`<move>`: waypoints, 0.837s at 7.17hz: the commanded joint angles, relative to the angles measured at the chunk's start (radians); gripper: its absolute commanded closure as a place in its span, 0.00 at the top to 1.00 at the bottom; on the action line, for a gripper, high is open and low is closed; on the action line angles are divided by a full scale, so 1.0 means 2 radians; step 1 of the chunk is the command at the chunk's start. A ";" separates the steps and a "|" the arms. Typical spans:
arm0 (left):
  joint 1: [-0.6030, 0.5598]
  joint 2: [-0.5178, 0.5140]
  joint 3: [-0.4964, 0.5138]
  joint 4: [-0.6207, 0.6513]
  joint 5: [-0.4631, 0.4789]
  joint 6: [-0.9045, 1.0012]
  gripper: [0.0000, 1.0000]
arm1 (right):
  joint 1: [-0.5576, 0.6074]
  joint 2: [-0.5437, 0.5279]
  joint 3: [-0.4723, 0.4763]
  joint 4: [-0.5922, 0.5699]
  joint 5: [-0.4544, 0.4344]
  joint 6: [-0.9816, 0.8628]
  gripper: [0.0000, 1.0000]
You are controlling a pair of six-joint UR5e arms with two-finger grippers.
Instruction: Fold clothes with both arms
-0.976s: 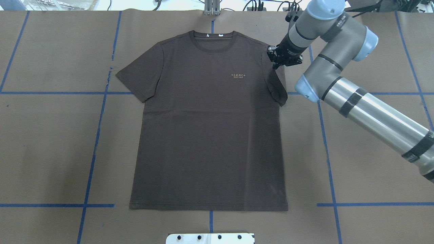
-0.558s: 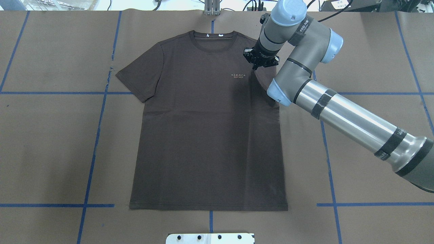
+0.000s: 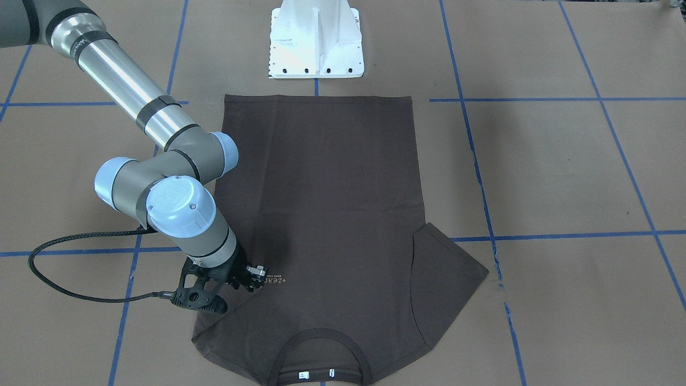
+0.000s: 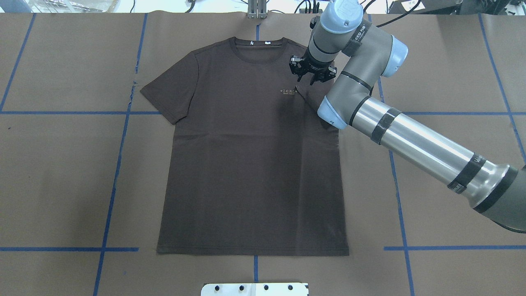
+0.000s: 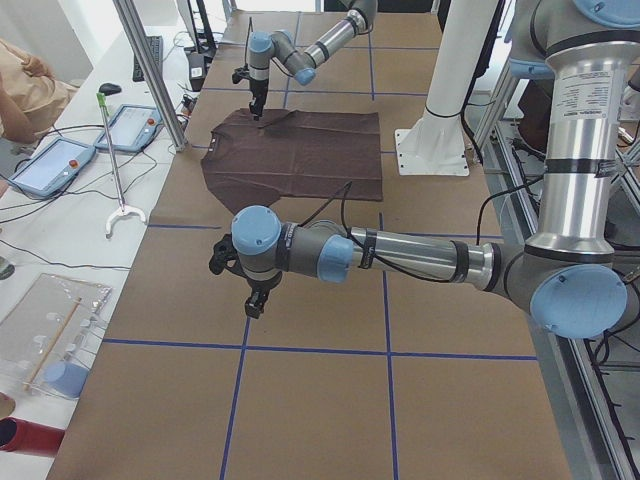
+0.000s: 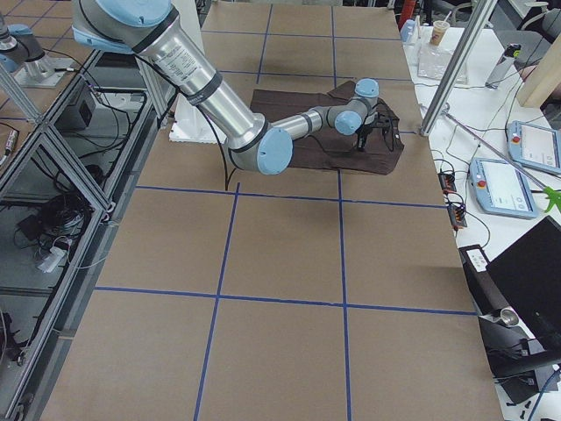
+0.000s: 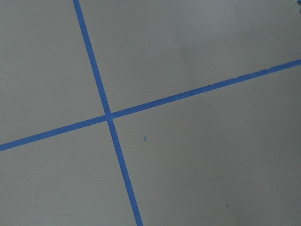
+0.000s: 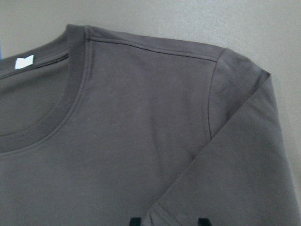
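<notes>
The dark brown T-shirt (image 4: 246, 164) lies flat, front up, collar toward the far edge. Its right sleeve (image 4: 314, 98) is folded inward over the chest, next to the pale logo (image 4: 289, 91). My right gripper (image 4: 306, 80) hangs just over that sleeve's hem. In the right wrist view both fingertips (image 8: 135, 220) stand apart, open, with the hem (image 8: 155, 211) lying loose between them. The other sleeve (image 4: 168, 94) is spread out flat. My left gripper (image 5: 254, 300) hovers over bare table well away from the shirt; I cannot tell whether it is open or shut.
The white pedestal base (image 3: 316, 43) stands at the shirt's hem side. Blue tape lines (image 7: 109, 115) grid the brown table cover. Along the far side, off the table, are control tablets (image 5: 50, 165), a reach tool (image 5: 115, 150) and a person's arm (image 5: 25, 90).
My right gripper has carried the right sleeve leftward from the shoulder over the chest. Its fingers, pinched together before, now stand apart.
</notes>
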 commanded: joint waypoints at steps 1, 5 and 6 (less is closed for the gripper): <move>0.034 -0.037 0.009 -0.114 -0.014 -0.154 0.99 | 0.005 -0.086 0.142 -0.008 0.016 0.003 1.00; 0.239 -0.188 0.098 -0.157 0.121 -0.467 0.94 | 0.009 -0.267 0.344 -0.006 0.035 0.009 1.00; 0.274 -0.206 0.109 -0.160 0.145 -0.491 0.94 | 0.008 -0.286 0.367 -0.007 0.036 0.009 1.00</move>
